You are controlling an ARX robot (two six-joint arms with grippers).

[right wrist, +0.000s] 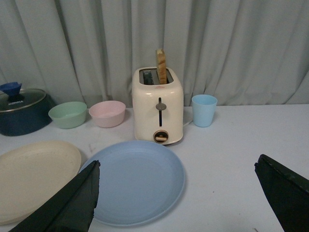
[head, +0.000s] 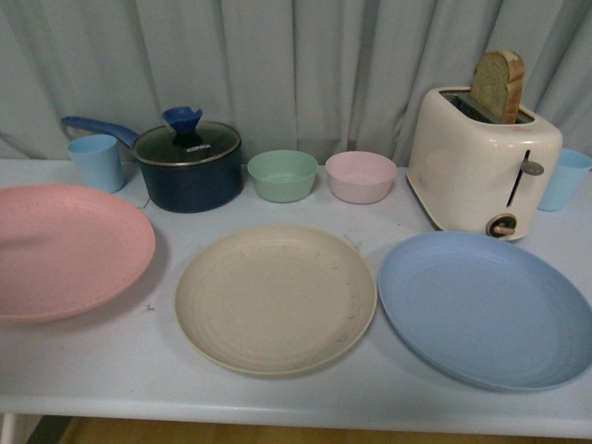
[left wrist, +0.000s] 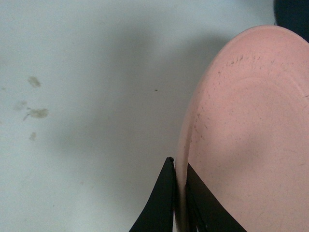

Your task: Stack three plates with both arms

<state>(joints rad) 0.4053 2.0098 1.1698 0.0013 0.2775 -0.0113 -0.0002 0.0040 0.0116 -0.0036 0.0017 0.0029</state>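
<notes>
Three plates are in a row, two of them lying on the white table. The pink plate (head: 65,248) is at the left, held up by its left rim, casting a shadow beneath. The beige plate (head: 275,298) lies flat in the middle and the light blue plate (head: 486,307) flat at the right. In the left wrist view my left gripper (left wrist: 179,170) is shut on the pink plate's (left wrist: 256,145) rim, one black finger on each face. My right gripper (right wrist: 176,166) hangs wide open above the table, beside the light blue plate (right wrist: 137,181). Neither arm shows in the front view.
Along the back stand a light blue cup (head: 96,162), a dark blue lidded pot (head: 188,166), a mint bowl (head: 283,175), a pink bowl (head: 361,176), a cream toaster (head: 483,162) holding bread, and another blue cup (head: 564,178). A grey curtain hangs behind.
</notes>
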